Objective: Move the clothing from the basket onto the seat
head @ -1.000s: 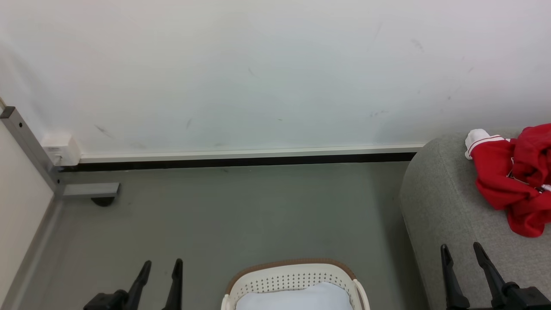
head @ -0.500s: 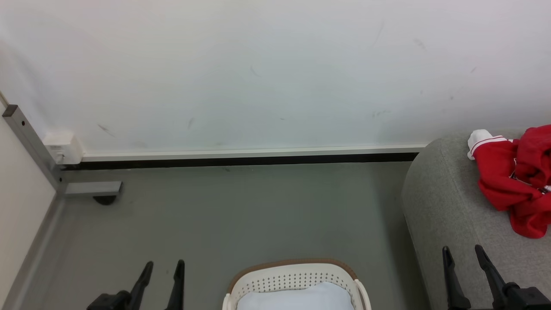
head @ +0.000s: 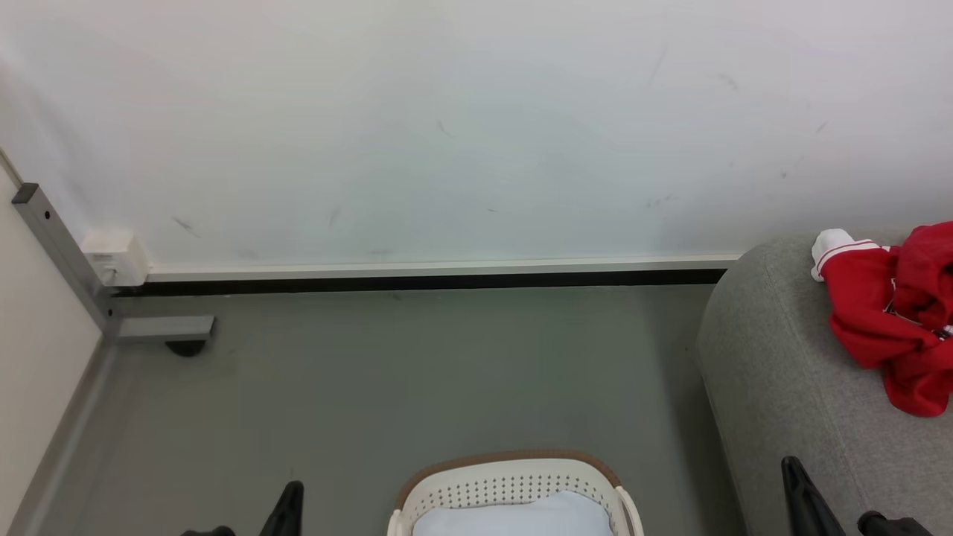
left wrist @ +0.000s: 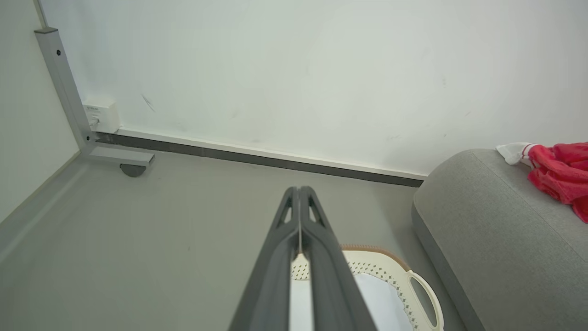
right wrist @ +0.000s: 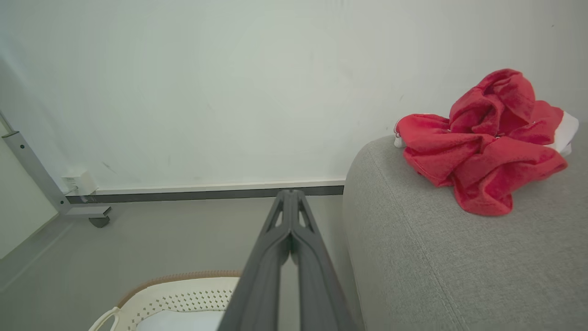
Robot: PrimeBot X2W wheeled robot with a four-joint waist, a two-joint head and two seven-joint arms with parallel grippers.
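The red clothing [head: 886, 320] with a white cuff lies crumpled on the grey seat [head: 782, 387] at the right; the right wrist view also shows the clothing [right wrist: 482, 147]. At the bottom centre stands the cream basket [head: 514, 455], with just its pale blue-white lining [head: 514, 517] visible inside. My left gripper [head: 290, 491] sits low, left of the basket, over the floor. In the left wrist view, the left gripper [left wrist: 299, 188] has its fingertips pressed together, holding nothing. My right gripper [head: 791, 465] is at the seat's near edge, and the right gripper [right wrist: 289, 192] is shut and empty, well short of the clothing.
A white wall with a dark baseboard [head: 424, 279] runs across the back. A grey metal frame leg [head: 160, 327] with a caster and a white wall box [head: 112, 257] stand at the left corner. Grey floor [head: 409, 372] lies between wall, basket and seat.
Both grippers have sunk towards the bottom edge of the head view, and their fingers, apart before, have come together. The clothing stays on the seat; the camera shifted slightly.
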